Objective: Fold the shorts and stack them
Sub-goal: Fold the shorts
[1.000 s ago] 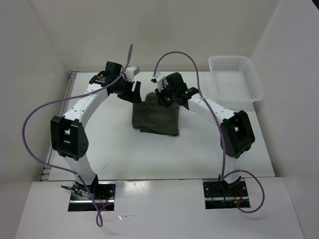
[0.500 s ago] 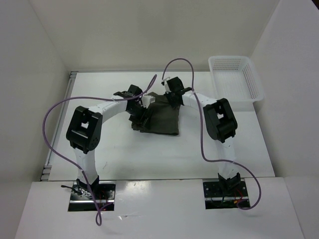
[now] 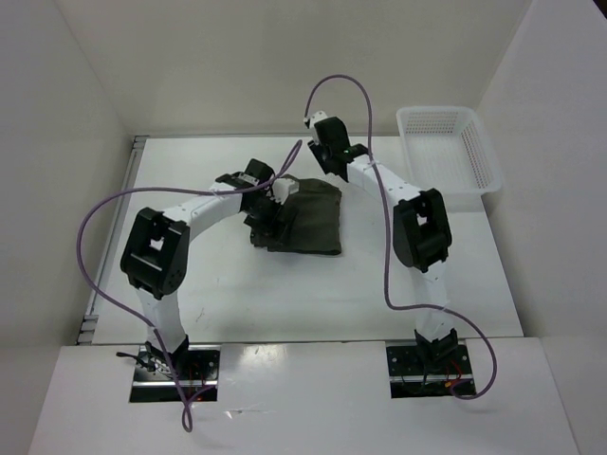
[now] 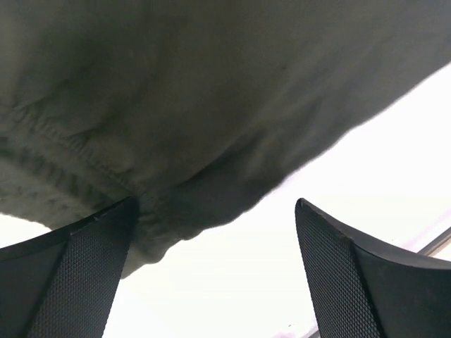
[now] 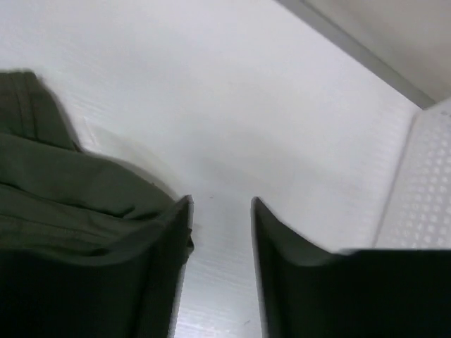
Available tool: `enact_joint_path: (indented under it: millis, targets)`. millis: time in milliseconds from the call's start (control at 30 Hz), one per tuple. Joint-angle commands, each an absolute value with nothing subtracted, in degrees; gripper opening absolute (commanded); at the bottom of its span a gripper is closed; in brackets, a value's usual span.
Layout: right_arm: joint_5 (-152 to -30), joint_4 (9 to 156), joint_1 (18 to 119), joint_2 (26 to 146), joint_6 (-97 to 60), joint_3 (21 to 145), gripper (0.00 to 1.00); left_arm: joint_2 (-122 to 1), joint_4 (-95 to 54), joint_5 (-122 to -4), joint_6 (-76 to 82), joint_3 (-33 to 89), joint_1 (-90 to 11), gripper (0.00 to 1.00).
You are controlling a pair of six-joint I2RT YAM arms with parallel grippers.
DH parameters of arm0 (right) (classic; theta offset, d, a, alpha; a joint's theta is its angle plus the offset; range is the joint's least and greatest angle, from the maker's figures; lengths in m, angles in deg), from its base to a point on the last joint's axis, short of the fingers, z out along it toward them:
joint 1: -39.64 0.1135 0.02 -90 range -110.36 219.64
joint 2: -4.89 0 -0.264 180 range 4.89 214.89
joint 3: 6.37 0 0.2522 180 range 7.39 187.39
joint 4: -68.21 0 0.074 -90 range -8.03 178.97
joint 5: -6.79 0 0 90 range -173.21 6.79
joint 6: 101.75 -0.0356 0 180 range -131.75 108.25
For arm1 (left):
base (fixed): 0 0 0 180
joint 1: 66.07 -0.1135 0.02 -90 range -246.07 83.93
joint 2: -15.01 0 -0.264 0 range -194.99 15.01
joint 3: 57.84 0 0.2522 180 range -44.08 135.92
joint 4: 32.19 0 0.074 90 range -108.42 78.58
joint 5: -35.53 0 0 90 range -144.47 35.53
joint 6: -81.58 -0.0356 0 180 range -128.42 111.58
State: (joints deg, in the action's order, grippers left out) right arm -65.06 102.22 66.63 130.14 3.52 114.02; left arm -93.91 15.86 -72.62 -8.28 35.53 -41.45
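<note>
Dark olive shorts [image 3: 308,220], folded into a wrinkled rectangle, lie mid-table. The left gripper [image 4: 216,209] sits low at their left edge, fingers spread wide, hem right by one finger, nothing clamped. The right gripper [image 5: 220,204] hangs just past the shorts' far edge, jaws parted over bare tabletop, holding nothing. A white mesh basket [image 3: 448,152] sits apart, to the shorts' far right. White table [image 3: 218,284], w/ plain white walls [image 3: 285,57] on three sides.
</note>
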Motion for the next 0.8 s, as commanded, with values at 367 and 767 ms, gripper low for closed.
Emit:
enact_joint_path:
  millis: [367,767]
  targets:
    - [-65.7,109.8,62.4,81.4,15.0,74.2,1.0,-58.3,19.7,-63.4,-8.4,28.5,-62.5,1.0]
    - [-67.1,112.9,52.9,63.8,13.4,59.9,1.0,-44.0,14.9,-59.0,-8.4,12.5,-74.1,1.0]
